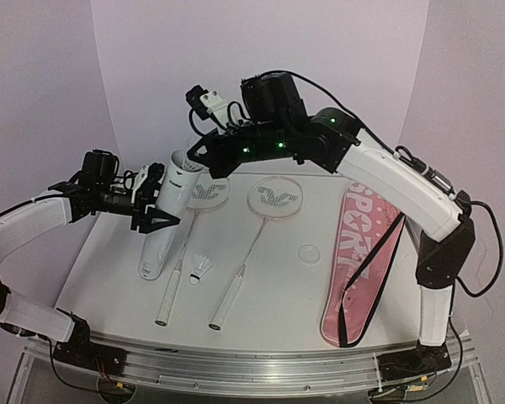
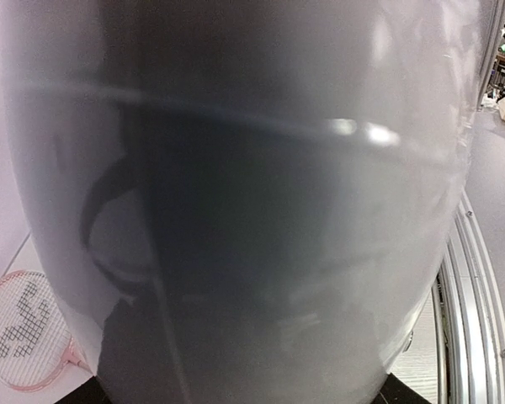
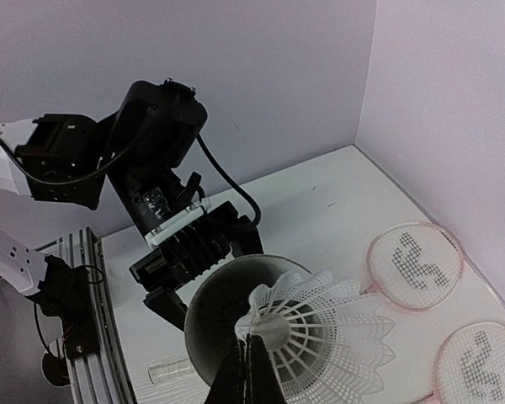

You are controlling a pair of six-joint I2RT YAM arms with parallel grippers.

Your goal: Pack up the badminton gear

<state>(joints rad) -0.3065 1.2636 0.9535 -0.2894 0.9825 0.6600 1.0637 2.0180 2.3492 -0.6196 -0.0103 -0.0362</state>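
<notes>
My left gripper (image 1: 160, 220) is shut on the white tube (image 1: 167, 215) and holds it tilted, its open mouth (image 3: 223, 307) up. The tube fills the left wrist view (image 2: 252, 202). My right gripper (image 3: 249, 370) is shut on the skirt rim of a white shuttlecock (image 3: 324, 337), held right at the tube's mouth; in the top view this gripper (image 1: 198, 158) is above the tube's upper end. Two rackets (image 1: 209, 195) (image 1: 275, 199) lie side by side on the table, handles toward me. A second shuttlecock (image 1: 204, 268) lies between their shafts. A third one does not show.
The pink SPORT bag (image 1: 362, 261) with its black strap lies along the table's right side. A clear round lid (image 1: 308, 252) lies between the bag and the rackets. The end of a racket's handle lies near the table's rail. The back walls are close.
</notes>
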